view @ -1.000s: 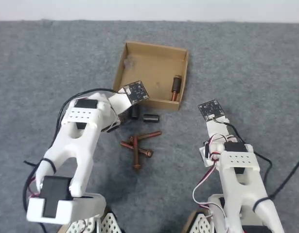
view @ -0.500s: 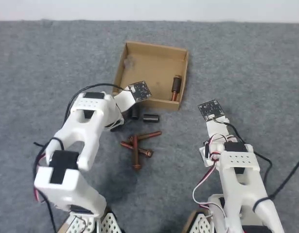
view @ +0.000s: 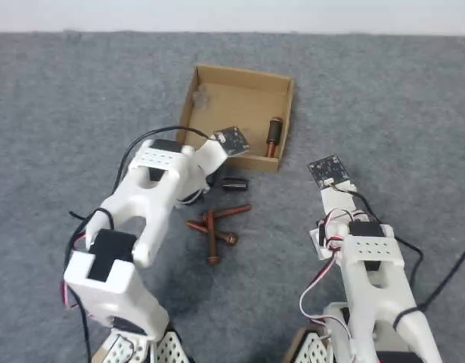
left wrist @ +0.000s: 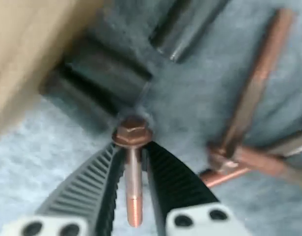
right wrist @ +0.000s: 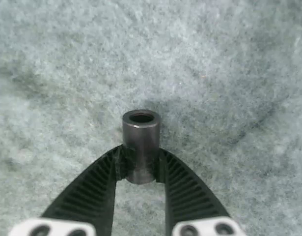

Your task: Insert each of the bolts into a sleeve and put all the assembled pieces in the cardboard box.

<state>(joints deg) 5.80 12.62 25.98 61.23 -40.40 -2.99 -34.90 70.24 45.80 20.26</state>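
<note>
Left tool (left wrist: pixel 133 150) is clenched on a copper bolt (left wrist: pixel 133 177). The shank lies along the channel between the ribbed fingers (left wrist: pixel 96 182), the hex head sits just past the fingertips, and the threaded tip points back toward the wrist. Right tool (right wrist: pixel 141 160) grasps a dark sleeve (right wrist: pixel 141 140) by the half nearer the wrist, with the open bore showing beyond the fingertips.

From the high view I place the left arm (view: pixel 160 185) at the near wall of the cardboard box (view: pixel 255 161), over the loose parts. The right arm (view: pixel 368 261) reaches toward the box's near right corner. The two held parts are well apart, the sleeve lying to the right of the bolt.

One assembled piece (view: pixel 274 138) lies inside the box by its right wall. On the desk (view: pixel 413 98), three loose bolts (view: pixel 217 223) lie crossed just near of the left wrist. A loose sleeve (view: pixel 233 184) lies on its side between them and the box wall, and the left wrist view shows two more sleeves side by side just beside the cardboard.

I judge the step in hand to be mating: bolt axis and sleeve bore must come onto one line. The head leads and the thread trails, so I expect the left wrist to need turning before the tip can meet the bore. Misalignment at entry is the main risk.
</note>
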